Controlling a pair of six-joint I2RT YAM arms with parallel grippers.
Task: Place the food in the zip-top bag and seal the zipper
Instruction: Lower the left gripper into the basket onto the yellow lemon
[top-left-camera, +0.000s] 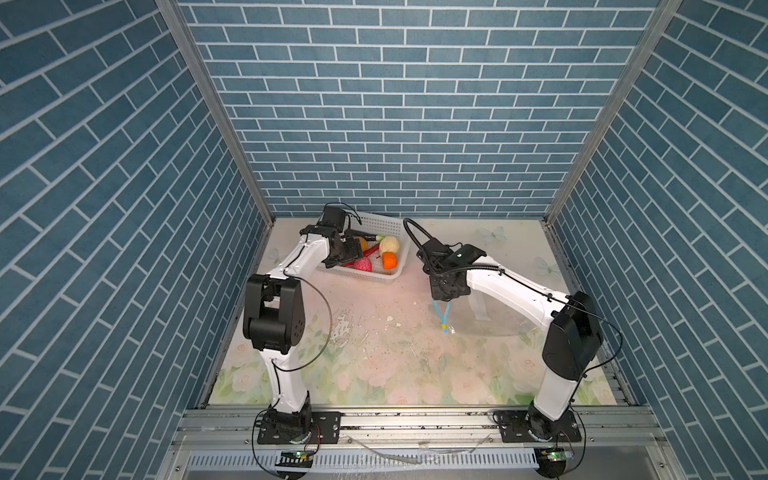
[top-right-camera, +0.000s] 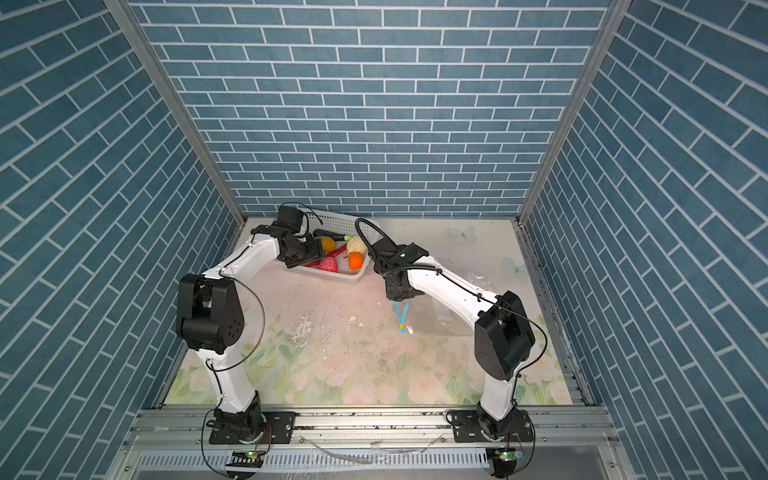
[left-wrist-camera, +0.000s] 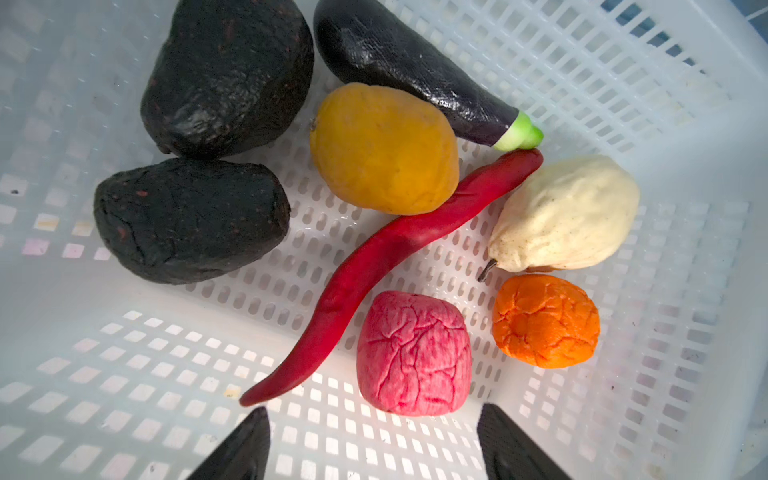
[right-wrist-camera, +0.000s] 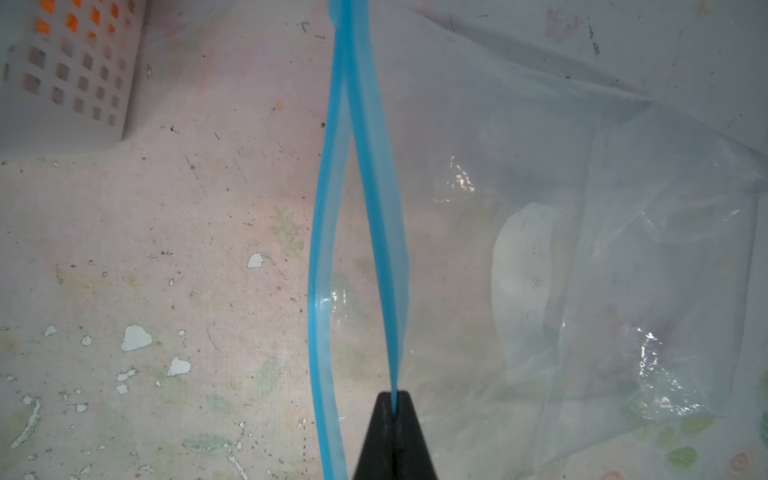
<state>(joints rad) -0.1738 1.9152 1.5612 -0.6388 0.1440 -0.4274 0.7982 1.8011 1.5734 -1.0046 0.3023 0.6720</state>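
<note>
The food lies in a white perforated basket: a pink lump, a red chili, a yellow-orange lump, an orange lump, a cream-white lump and three black pieces. My left gripper hangs open over the basket floor, just short of the pink lump, touching nothing. The clear zip-top bag lies on the table at the right. My right gripper is shut on one side of its light blue zipper, lifting it so the mouth gapes. The yellow slider sits at the strip's near end.
The basket stands at the back left in both top views, its corner close to the bag mouth. The right arm spans over the bag. The floral table top is scuffed with white flakes. Blue brick walls enclose three sides.
</note>
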